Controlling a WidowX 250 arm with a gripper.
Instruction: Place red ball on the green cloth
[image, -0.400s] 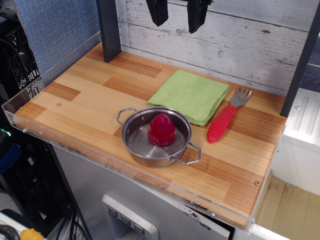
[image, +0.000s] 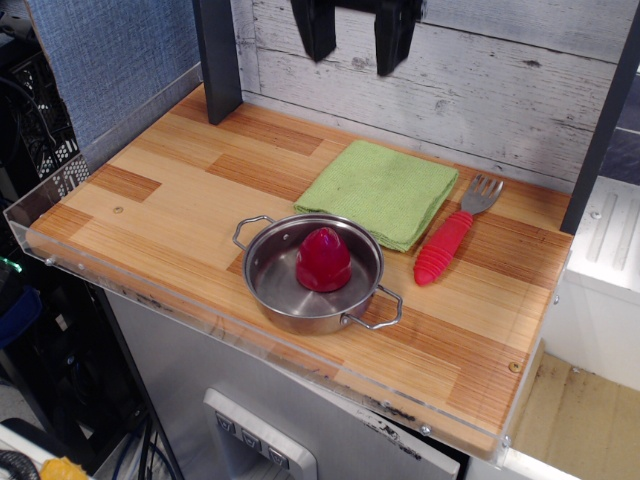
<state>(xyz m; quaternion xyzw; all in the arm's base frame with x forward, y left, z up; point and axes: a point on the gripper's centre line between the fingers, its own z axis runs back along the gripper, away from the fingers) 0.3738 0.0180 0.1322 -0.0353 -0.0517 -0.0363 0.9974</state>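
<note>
The red ball sits upright inside a steel pot near the front of the table, so by the look of things none of the task is done yet: the ball has to be gripped, lifted out of the pot and set on the green cloth, which lies flat and bare just behind the pot, its front edge close to the pot's rim. Counting from largest to smallest: one wooden table, one green cloth, one two-handled steel pot, one red-handled fork lying just right of the cloth, and one red ball. The single gripper hangs high at the top edge, well above everything, its two dark fingers spread apart and holding nothing.
</note>
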